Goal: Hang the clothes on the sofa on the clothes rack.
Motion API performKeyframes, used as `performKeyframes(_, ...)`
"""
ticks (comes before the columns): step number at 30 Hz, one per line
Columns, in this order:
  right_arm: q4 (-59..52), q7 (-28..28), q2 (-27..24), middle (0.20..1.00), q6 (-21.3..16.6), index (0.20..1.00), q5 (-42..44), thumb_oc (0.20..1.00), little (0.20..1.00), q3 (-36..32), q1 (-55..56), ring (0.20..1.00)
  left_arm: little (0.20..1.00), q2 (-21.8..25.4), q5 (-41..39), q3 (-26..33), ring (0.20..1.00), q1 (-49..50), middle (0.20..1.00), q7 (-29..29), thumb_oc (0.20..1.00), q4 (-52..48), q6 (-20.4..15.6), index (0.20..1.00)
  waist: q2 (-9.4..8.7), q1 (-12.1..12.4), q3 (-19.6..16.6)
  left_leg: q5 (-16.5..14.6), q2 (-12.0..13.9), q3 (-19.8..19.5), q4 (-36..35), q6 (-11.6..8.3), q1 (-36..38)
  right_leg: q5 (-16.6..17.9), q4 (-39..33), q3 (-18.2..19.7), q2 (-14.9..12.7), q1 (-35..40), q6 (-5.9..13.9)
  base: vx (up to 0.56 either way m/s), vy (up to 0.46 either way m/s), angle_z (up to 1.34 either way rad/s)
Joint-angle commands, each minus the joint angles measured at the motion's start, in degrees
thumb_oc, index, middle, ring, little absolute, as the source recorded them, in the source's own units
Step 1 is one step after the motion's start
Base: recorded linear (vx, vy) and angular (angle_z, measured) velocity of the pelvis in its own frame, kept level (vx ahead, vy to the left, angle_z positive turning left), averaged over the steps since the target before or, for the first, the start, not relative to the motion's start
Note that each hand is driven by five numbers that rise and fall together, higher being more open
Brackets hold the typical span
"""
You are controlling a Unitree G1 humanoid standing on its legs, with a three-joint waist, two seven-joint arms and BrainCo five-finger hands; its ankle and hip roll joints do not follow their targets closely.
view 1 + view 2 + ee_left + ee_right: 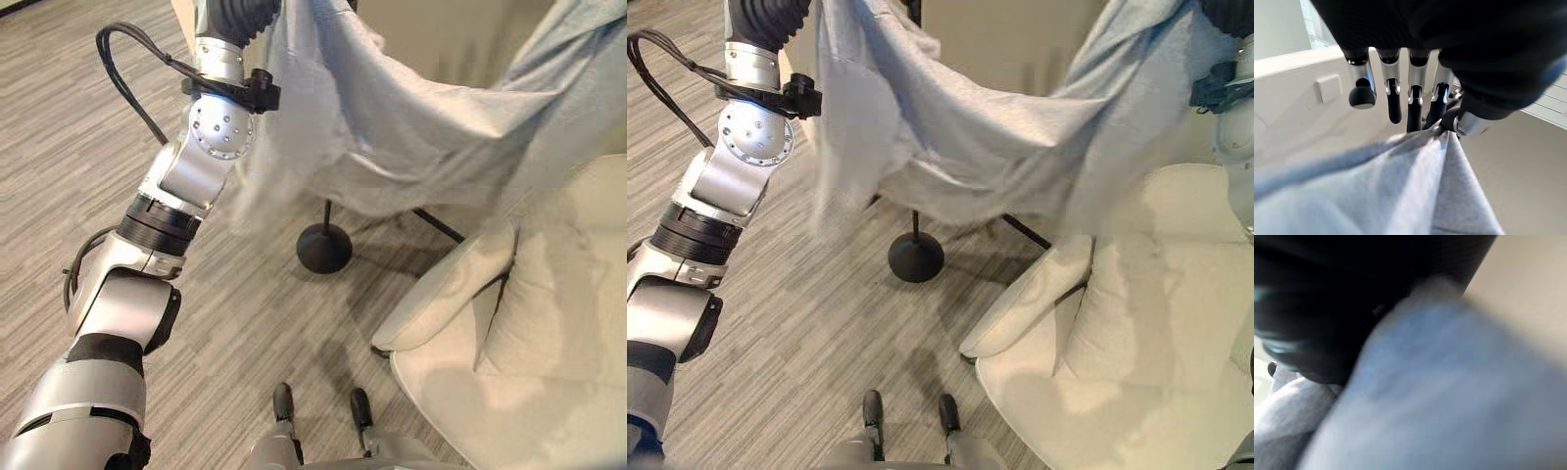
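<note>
Sitting nearest, at the lower right, is a cream sofa (549, 372) with a plump cushion (1136, 333) and a rounded armrest (446, 294). Past it, on the striped wood-look floor (59, 147), stands the clothes rack's black round base (324, 248) with its thin pole rising behind the cloth. Above, a light grey garment (970, 147) hangs stretched in the air between both raised arms, sagging in the middle, clear of the sofa. The left hand (1415, 93) pinches one gathered edge between thumb and fingers. The right hand (1327, 308) grips the other end, its fingers hidden.
</note>
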Motion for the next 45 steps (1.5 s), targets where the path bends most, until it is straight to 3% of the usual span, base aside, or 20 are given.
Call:
performKeyframes(1,-1.1,-1.9,-3.3,0.200,-1.3,0.200,1.9,0.200,0.200,-4.7,-2.5,0.200,0.200,0.9,0.2,1.6,0.200,-6.3,0.200,1.2,0.200,1.7,-2.4,0.200,-1.57,2.8,-2.5,-9.6,0.4,1.9,-0.7,-2.00,3.9,-2.4,0.3,0.5,0.3,0.8,5.06,0.17,0.079,0.33)
performKeyframes(6,-0.6,-1.9,-2.0,0.200,-0.6,0.200,1.3,0.200,0.200,-6.3,-0.5,0.200,0.200,1.6,0.9,2.4,0.200,-4.8,0.200,1.1,0.200,1.1,-2.1,0.200,0.47,2.7,-4.7,-6.5,0.7,2.3,-8.2,-2.72,5.4,-3.6,0.1,-0.5,-0.8,1.2,5.98,0.18,0.187,-0.01)
performKeyframes(17,0.4,-1.8,1.8,0.200,0.9,0.200,0.7,0.200,0.200,-3.3,-5.5,0.200,0.200,5.5,1.2,3.2,0.200,-5.1,0.200,2.0,0.200,-0.1,-1.6,0.200,0.78,4.7,-4.2,-8.0,-1.7,4.9,-8.2,-1.14,6.6,-1.3,1.7,0.2,-4.7,-0.6,8.54,0.06,0.150,-0.13)
performKeyframes(20,1.1,-1.8,2.8,0.200,1.0,0.200,1.0,0.200,0.200,-1.6,-7.1,0.200,0.200,6.7,1.3,4.0,0.200,-4.6,0.200,2.1,0.200,-0.5,-1.3,0.200,0.54,4.9,-3.3,-8.2,-1.4,5.9,-8.2,-1.46,7.0,-0.9,4.5,1.6,-3.6,-1.7,8.92,0.04,0.035,-0.07)
performKeyframes(22,0.9,-2.1,2.7,0.200,0.8,0.200,1.1,0.200,0.200,-1.6,-6.9,0.200,0.200,7.0,1.0,4.4,0.200,-3.9,0.200,2.0,0.200,-0.6,-1.2,0.200,-0.10,4.7,-2.6,-8.9,-1.4,7.0,-8.2,-1.57,8.1,-0.5,3.2,2.2,-0.6,-3.5,7.73,0.07,-0.013,-0.19)
performKeyframes(24,1.6,-2.2,2.6,0.200,0.6,0.200,1.4,0.200,0.200,-1.7,-6.5,0.200,0.200,7.0,1.1,3.8,0.200,-4.2,0.200,1.7,0.200,-0.5,-1.2,0.200,-0.08,4.6,-2.6,-8.6,-1.5,7.2,-8.2,-1.55,7.9,-0.8,2.4,2.2,-0.1,-3.2,8.18,0.05,-0.069,-0.27)
performKeyframes(29,0.1,-1.0,1.2,0.200,-0.8,0.200,3.2,0.200,0.200,-2.6,-5.8,0.200,0.200,5.1,0.5,4.0,0.200,-4.1,0.200,1.1,0.200,0.0,-1.7,0.200,-1.57,3.6,-3.1,-10.3,-1.0,7.3,-8.2,-1.82,10.2,0.0,0.3,1.5,1.7,-2.6,6.94,0.12,-0.136,-0.07)
performKeyframes(32,-1.1,-0.6,0.4,0.200,-1.4,0.200,3.6,0.200,0.200,-2.8,-5.4,0.200,0.200,4.9,0.1,4.1,0.200,-3.7,0.200,0.7,0.200,-0.3,-1.9,0.200,-1.54,3.5,-2.9,-10.6,-0.5,7.2,-8.2,-1.72,12.1,-0.8,0.4,1.0,2.5,-2.1,6.00,0.11,-0.115,0.08)
performKeyframes(33,-1.9,-0.6,-0.1,0.200,-2.0,0.200,3.8,0.200,0.200,-3.0,-5.1,0.200,0.200,4.5,-0.3,4.3,0.200,-3.2,0.200,0.4,0.200,-0.7,-2.0,0.200,-2.14,3.5,-2.1,-10.6,0.1,7.5,-5.2,-2.16,12.2,-1.7,0.8,0.6,2.7,-1.2,4.84,0.15,-0.183,0.02)
performKeyframes(35,-2.2,-0.5,-0.3,0.200,-2.3,0.200,4.1,0.200,0.200,-3.7,-4.3,0.200,0.200,4.3,-0.3,4.7,0.200,-2.8,0.200,0.3,0.200,-1.0,-2.0,0.200,-2.60,3.6,-1.3,-11.7,0.6,7.3,-0.7,-2.59,10.7,-2.3,1.3,0.0,2.5,-0.3,4.32,0.07,-0.130,0.05)
performKeyframes(37,-3.4,-0.3,-1.3,0.200,-2.4,0.200,4.3,0.200,0.200,-4.8,-3.8,0.200,0.200,4.0,-0.8,4.7,0.200,-2.8,0.200,-0.1,0.200,-1.5,-2.3,0.200,-3.98,4.1,0.4,-10.1,1.1,5.4,9.6,-3.24,4.7,-2.7,2.2,-0.5,1.7,0.5,3.45,0.03,-0.108,0.18)
performKeyframes(38,-3.5,-0.5,-1.4,0.200,-2.7,0.200,4.5,0.200,0.200,-4.7,-3.2,0.200,0.200,3.5,-1.4,4.2,0.200,-3.1,0.200,0.5,0.200,-1.2,-2.5,0.200,-4.76,4.0,1.0,-10.2,1.5,2.7,13.4,-2.62,0.6,-3.4,2.4,0.1,1.0,0.9,3.33,0.07,-0.067,0.29)
performKeyframes(39,-3.4,-0.6,-1.5,0.200,-2.8,0.200,4.6,0.200,0.200,-4.8,-3.2,0.200,0.200,3.5,-1.4,4.1,0.200,-3.2,0.200,0.5,0.200,-1.1,-2.6,0.200,-4.72,3.8,0.9,-10.5,1.4,2.4,14.1,-2.57,0.1,-3.5,2.3,-0.1,1.0,0.8,3.36,0.11,0.005,0.37)
performKeyframes(42,-4.0,-0.8,-2.2,0.200,-3.0,0.200,5.0,0.200,0.200,-5.4,-3.0,0.200,0.200,3.5,-1.5,3.4,0.200,-4.2,0.200,1.4,0.200,-0.4,-2.6,0.200,-4.28,4.1,-0.2,-10.3,2.8,-0.1,8.5,-2.88,-2.3,-4.2,1.2,0.0,-0.1,1.5,4.29,0.21,0.150,0.22)
performKeyframes(44,-4.2,-1.2,-2.0,0.200,-3.5,0.200,5.1,0.200,0.200,-4.6,-4.4,0.200,0.200,4.3,-1.2,2.7,0.200,-4.7,0.200,1.9,0.200,-0.6,-2.6,0.200,-3.46,5.3,-0.8,-7.6,3.0,-3.2,1.7,-3.50,-2.7,-4.8,0.5,0.9,-0.4,1.7,4.52,0.27,0.318,0.09)
performKeyframes(45,-3.4,-1.4,-2.0,0.200,-2.6,0.200,3.2,0.200,0.200,-3.0,-6.0,0.200,0.200,5.1,0.4,2.6,0.200,-3.8,0.200,1.9,0.200,-1.8,-2.5,0.200,-2.21,5.8,-2.2,-5.2,3.6,-4.0,-6.0,-4.24,-1.8,-6.3,0.1,0.9,-1.2,2.5,5.12,0.24,0.322,-0.35)
